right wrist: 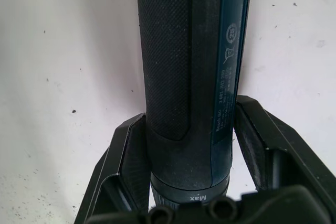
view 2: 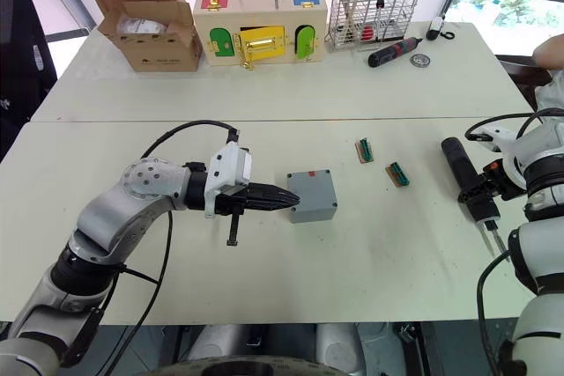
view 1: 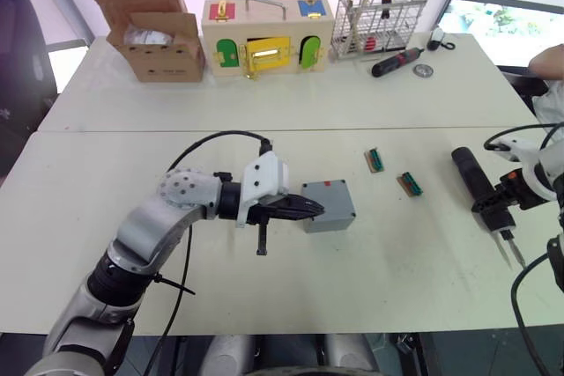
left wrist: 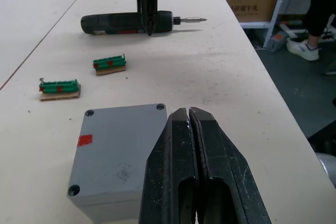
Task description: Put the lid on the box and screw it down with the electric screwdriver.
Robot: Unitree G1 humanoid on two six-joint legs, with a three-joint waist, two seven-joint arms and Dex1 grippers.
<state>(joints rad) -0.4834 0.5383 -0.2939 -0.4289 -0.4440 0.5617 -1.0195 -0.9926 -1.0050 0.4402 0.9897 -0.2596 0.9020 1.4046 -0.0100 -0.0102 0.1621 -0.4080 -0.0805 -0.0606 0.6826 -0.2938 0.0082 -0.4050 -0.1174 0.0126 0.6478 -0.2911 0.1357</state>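
The grey box (view 1: 330, 220) sits mid-table with the lid (left wrist: 121, 150) lying flat on top, corner screw holes and a red mark showing. My left gripper (view 1: 317, 210) is shut and empty, with its fingertips at the lid's left edge, just over the rim. The electric screwdriver (view 1: 476, 178) lies on the table at the right, its metal bit (view 1: 513, 250) pointing toward the near edge. My right gripper (right wrist: 189, 114) is shut on its dark body, one finger on each side.
Two green terminal blocks (view 1: 375, 160) (view 1: 409, 184) lie between the box and the screwdriver. At the back stand a cardboard box (view 1: 159, 37), a wooden box with coloured doors (view 1: 267, 37), a wire rack (view 1: 379, 19) and a red-and-black screwdriver (view 1: 397, 62). A person (view 1: 551, 63) is at the far right.
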